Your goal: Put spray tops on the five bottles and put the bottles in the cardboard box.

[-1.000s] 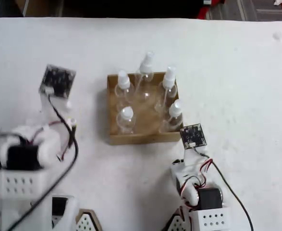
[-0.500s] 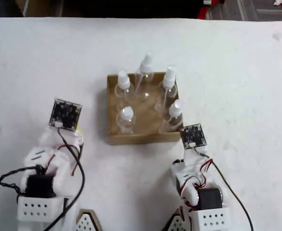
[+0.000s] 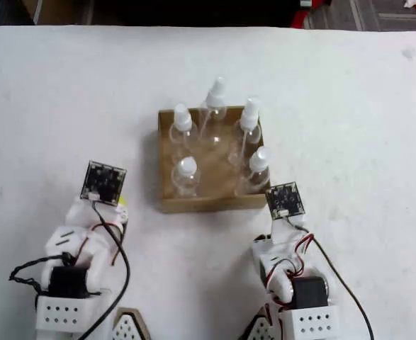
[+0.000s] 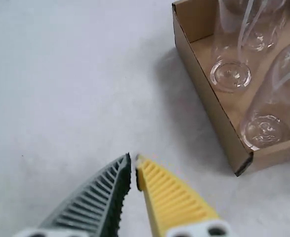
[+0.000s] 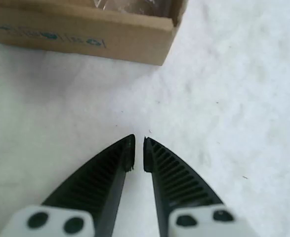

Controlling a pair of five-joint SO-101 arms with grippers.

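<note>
Five clear plastic bottles (image 3: 186, 176) fitted with white spray tops (image 3: 215, 88) stand inside the shallow brown cardboard box (image 3: 208, 204) on the white table (image 3: 349, 106), while the left pincer (image 4: 133, 168) and right pincer (image 5: 139, 148) sit closed and empty nearby, the job apparently done, with only parking the arms left.

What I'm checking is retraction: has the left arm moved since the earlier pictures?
Yes. The left arm pulled back alongside the cardboard box, toward the table's near edge.
</note>
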